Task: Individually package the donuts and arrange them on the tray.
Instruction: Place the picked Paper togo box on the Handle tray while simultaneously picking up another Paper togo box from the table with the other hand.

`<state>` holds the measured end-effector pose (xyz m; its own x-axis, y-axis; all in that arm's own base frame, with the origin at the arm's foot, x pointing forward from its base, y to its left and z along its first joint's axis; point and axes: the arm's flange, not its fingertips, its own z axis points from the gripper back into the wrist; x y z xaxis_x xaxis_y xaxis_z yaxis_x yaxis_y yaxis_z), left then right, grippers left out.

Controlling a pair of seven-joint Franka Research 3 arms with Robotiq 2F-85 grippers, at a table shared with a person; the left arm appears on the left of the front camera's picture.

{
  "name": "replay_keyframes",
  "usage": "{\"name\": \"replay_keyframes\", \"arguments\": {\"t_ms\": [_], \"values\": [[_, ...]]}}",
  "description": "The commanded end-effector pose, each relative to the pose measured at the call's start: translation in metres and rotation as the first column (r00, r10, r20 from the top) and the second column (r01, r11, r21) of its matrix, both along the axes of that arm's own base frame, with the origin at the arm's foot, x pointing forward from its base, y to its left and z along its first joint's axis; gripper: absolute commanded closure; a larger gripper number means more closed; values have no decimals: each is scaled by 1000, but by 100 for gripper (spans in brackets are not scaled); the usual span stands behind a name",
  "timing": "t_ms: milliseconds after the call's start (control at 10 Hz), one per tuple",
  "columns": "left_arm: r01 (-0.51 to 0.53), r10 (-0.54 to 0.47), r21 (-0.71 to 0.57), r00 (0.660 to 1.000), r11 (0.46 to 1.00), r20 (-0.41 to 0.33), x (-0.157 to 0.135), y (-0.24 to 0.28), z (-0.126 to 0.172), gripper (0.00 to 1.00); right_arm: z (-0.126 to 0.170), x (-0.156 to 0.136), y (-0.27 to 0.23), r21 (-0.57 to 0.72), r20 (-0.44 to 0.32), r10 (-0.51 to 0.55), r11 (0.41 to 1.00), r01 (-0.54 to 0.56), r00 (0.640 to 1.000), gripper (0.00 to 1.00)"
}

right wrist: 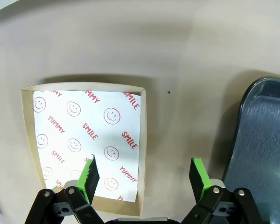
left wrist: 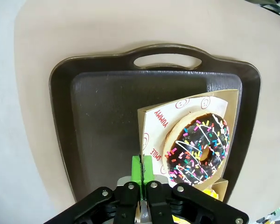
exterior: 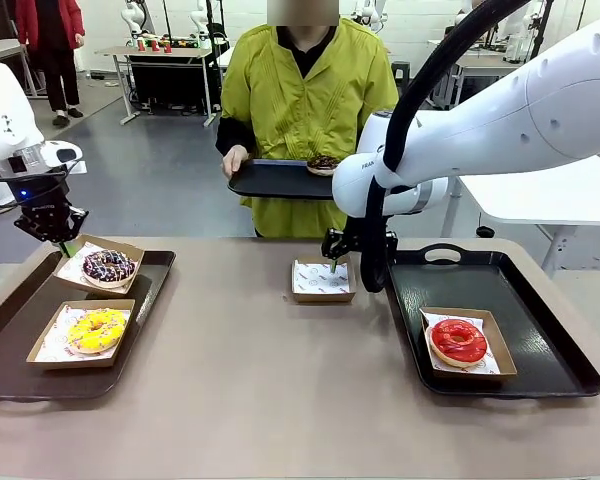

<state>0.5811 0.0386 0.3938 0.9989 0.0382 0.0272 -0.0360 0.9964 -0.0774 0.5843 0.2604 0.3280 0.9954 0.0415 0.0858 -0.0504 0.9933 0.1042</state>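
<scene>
Three donuts boxed, one box waiting, the last donut across the counter.

The left pincer is shut on the left wall of the box holding the dark chocolate donut; the yellow donut sits boxed just below it on the left tray. At the middle, the right pincer stands wide open and empty over the right edge of the empty box, the right tray close beside it, where the red donut lies boxed. Beyond, a person holds a small tray carrying the brown donut. I'd say the fourth packaging is in hand: that donut needs lowering into the empty box, which then goes onto a tray.
</scene>
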Motion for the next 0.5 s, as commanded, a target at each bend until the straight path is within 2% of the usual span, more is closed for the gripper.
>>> {"name": "replay_keyframes", "arguments": {"t_ms": [0, 200, 400], "values": [[20, -20, -23, 1000, 1000, 13, 10, 7, -3, 99, -2, 5, 4, -40, 31, -23, 999, 24, 999, 0], [19, -19, -16, 1000, 1000, 3, 12, 8, -7, 99, -2, 4, 4, -46, 27, -26, 999, 27, 999, 0], [15, -15, -11, 1000, 1000, 1, 12, 7, -7, 99, -5, 5, 4, -52, 18, -29, 998, 30, 999, 7]]}}
